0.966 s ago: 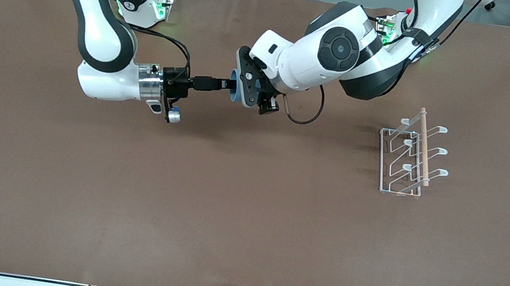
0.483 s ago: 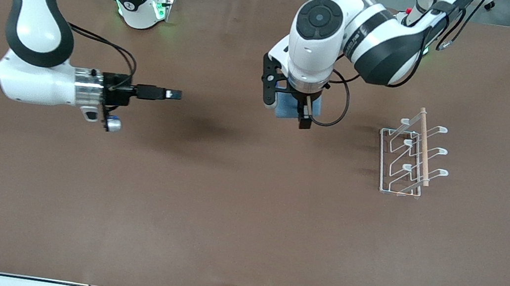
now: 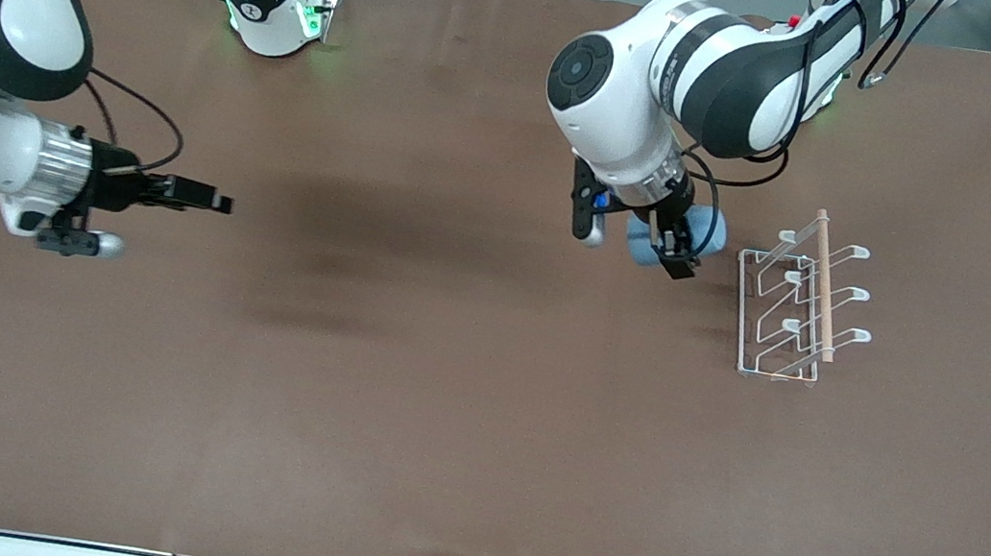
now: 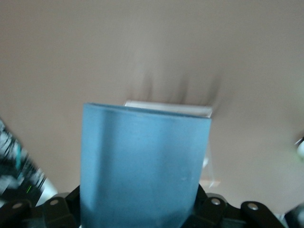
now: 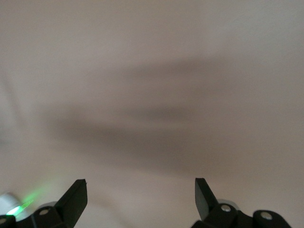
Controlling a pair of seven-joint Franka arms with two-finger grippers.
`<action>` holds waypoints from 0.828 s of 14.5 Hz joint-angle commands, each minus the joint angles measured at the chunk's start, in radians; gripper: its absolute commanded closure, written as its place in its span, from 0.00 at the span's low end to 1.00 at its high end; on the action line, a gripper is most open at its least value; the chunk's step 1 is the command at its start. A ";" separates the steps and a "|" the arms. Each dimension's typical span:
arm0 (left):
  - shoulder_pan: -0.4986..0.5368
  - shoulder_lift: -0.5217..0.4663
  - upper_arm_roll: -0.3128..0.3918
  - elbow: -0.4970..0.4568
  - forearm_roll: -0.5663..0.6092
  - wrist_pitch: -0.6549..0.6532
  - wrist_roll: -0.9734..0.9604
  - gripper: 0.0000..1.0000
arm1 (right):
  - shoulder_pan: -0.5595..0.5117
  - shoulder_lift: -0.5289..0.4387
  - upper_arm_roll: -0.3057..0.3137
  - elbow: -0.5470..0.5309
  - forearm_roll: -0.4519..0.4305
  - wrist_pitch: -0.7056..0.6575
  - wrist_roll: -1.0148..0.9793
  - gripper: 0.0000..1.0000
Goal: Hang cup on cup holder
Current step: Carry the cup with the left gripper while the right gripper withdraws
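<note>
We are seeing a matt blue plastic cup point(image 3: 700, 234), a white wire cup holder point(image 3: 767, 309) with a pale wooden rod point(image 3: 824, 285), and a matt brown bench point(image 3: 439, 406).

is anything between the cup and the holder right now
Nothing visible. The left gripper holds the cup in the air just beside the holder, with only bare table between them. The right gripper is moving away, open, towards its own end.

cup point(image 3: 701, 232): light blue | cup holder point(image 3: 766, 316): white wire, pale wooden rod | table point(image 3: 439, 406): plain brown
</note>
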 commanded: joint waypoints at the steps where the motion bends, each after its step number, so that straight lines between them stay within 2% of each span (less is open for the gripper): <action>1: 0.022 -0.010 0.001 -0.081 0.129 -0.023 0.019 0.99 | -0.046 -0.008 0.017 0.038 -0.201 0.060 0.022 0.00; 3: 0.048 -0.010 0.001 -0.153 0.215 -0.025 0.031 1.00 | -0.050 -0.023 0.015 0.069 -0.316 0.058 0.022 0.00; 4: 0.054 -0.005 0.001 -0.183 0.258 -0.025 0.032 1.00 | -0.060 -0.039 0.015 0.085 -0.339 0.049 0.022 0.00; 9: 0.110 0.063 0.005 -0.251 0.476 -0.033 0.089 0.99 | -0.125 -0.135 0.020 0.109 -0.330 -0.032 0.052 0.00; 12: 0.108 0.071 0.046 -0.302 0.556 -0.033 0.123 0.99 | -0.128 -0.154 0.020 0.203 -0.327 -0.183 0.078 0.00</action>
